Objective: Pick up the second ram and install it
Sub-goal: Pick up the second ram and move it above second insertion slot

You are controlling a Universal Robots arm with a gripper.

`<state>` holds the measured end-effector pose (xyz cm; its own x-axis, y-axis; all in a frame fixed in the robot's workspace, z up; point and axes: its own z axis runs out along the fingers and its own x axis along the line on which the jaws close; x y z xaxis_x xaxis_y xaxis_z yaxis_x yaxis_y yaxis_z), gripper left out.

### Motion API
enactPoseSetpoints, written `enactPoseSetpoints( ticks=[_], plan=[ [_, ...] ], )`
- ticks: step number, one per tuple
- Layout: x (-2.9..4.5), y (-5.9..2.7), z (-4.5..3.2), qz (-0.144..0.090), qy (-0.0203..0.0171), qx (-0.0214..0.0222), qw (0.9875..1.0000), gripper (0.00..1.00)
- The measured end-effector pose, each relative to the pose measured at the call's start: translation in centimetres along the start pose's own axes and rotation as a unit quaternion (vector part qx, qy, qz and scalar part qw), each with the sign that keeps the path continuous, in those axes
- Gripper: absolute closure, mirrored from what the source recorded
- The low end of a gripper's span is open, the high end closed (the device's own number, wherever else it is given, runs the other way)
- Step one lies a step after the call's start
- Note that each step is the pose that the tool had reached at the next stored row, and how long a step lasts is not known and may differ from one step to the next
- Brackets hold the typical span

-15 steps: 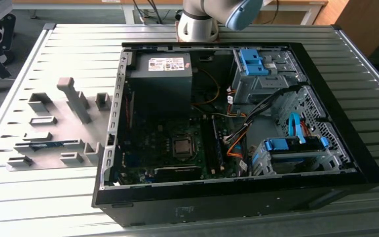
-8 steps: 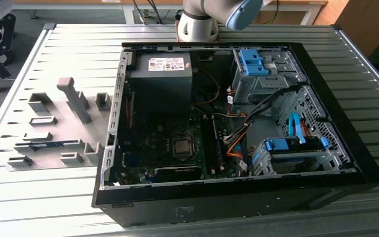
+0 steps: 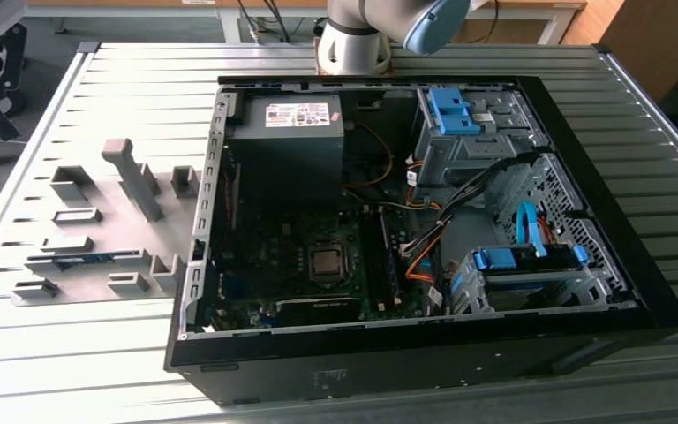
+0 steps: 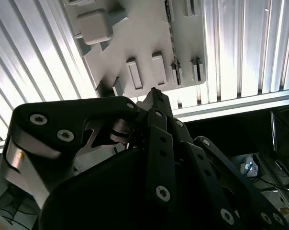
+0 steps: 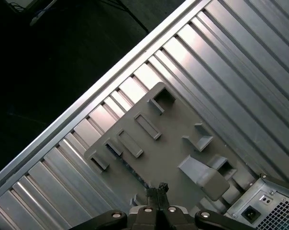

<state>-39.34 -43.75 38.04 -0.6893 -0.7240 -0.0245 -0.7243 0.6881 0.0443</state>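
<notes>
In the exterior view the memory stick sits in the gray holder plate on the slatted table, on the exterior view's left of the open computer case. Its long axis runs across from the exterior view's left to its right, along the table's slats, with holder blocks at both ends. It shows as a thin blue-green strip. I cannot tell which end carries the sticker. My arm rises behind the case and is cut off by the picture's edge.

In the second wrist view my claw is clenched, fingertips together with nothing between them, well above the plate. My own dark linkage hides much of the scene.

In the first wrist view my claw is again pressed closed and empty. The stick lies on the plate, its length running from an outer block toward my fingertips. It is dim, with only a bluish sliver clear. A corner of the case is cut off.
</notes>
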Motion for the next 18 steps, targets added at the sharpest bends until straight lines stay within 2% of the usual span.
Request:
enactPoseSetpoints(
  ticks=[3, 5, 10, 12, 18],
  plan=[
    [0.0, 0.0, 0.0, -0.023, 0.0011, -0.0006, 0.9997, 0.89],
    [0.0, 0.0, 0.0, -0.042, 0.0019, -0.001, 0.9991, 0.89],
    [0.0, 0.0, 0.01, -0.085, 0.0038, -0.0021, 0.9964, 0.89],
    [0.0, 0.0, 0.01, -0.092, 0.0041, -0.0023, 0.9957, 0.89],
    [0.0, 0.0, 0.02, -0.093, 0.0042, -0.0023, 0.9956, 0.89]
  ],
)
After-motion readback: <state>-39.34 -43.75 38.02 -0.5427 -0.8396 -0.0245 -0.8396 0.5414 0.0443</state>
